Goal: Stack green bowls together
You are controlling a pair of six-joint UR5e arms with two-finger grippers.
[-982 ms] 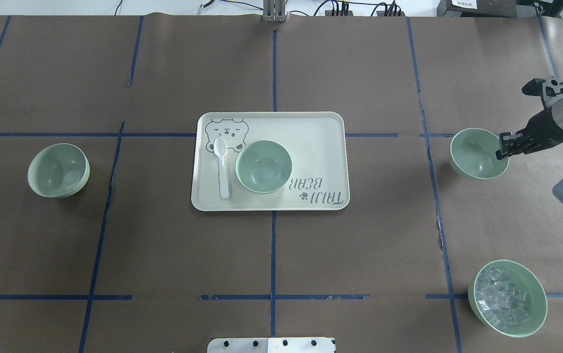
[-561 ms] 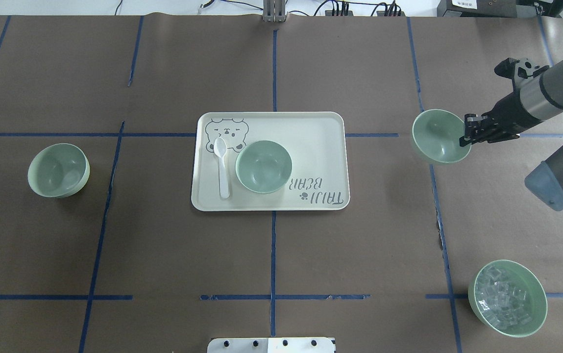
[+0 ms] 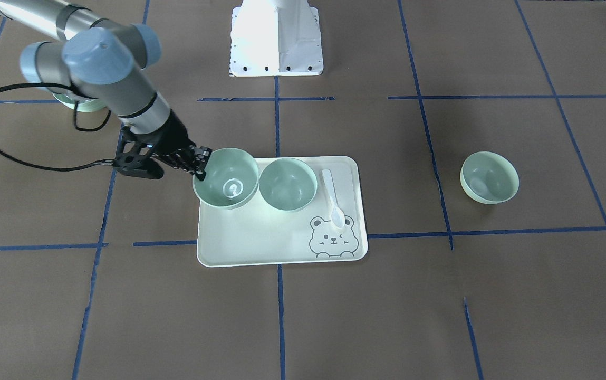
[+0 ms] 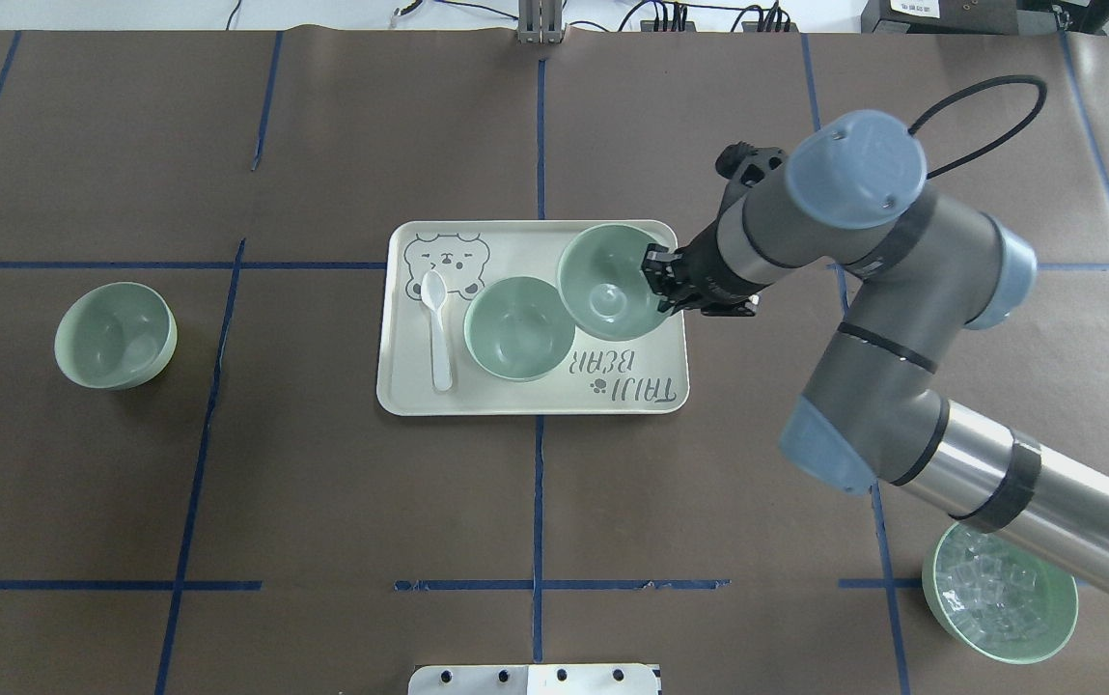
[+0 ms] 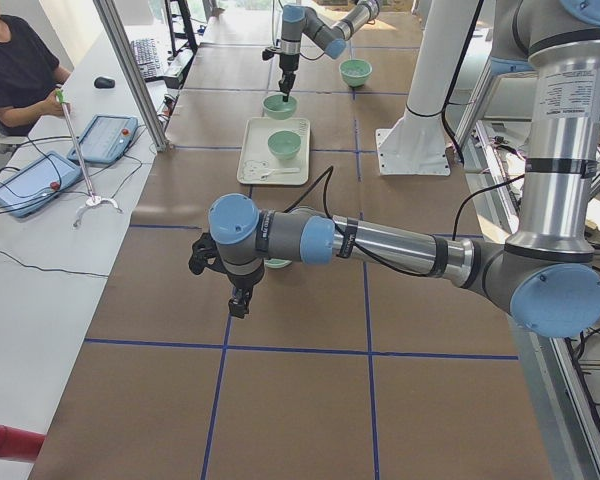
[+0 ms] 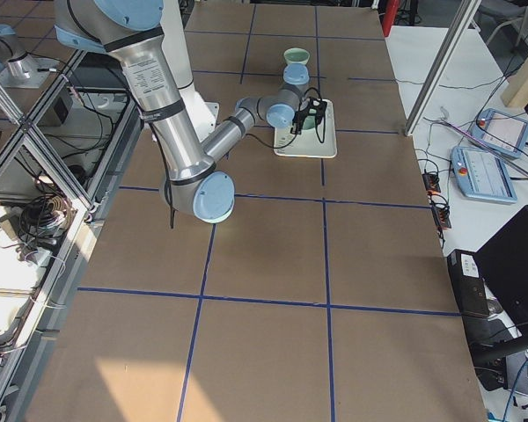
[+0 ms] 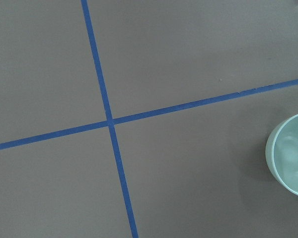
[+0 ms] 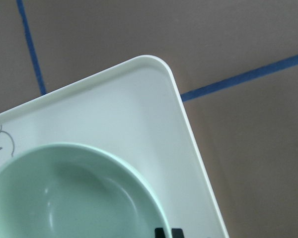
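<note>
The overhead camera looks forward and down from behind the robot; the front camera faces the base point(image 3: 276, 37) steeply from across the table point(image 3: 440, 295). Both centre the tray point(image 4: 515, 241). Side cameras look along the table from opposite ends, the tray far off. The right wrist camera sits close over the tray's corner and the held bowl point(image 8: 64, 198); the left wrist one looks straight down on a tape cross point(image 7: 109, 122).
</note>
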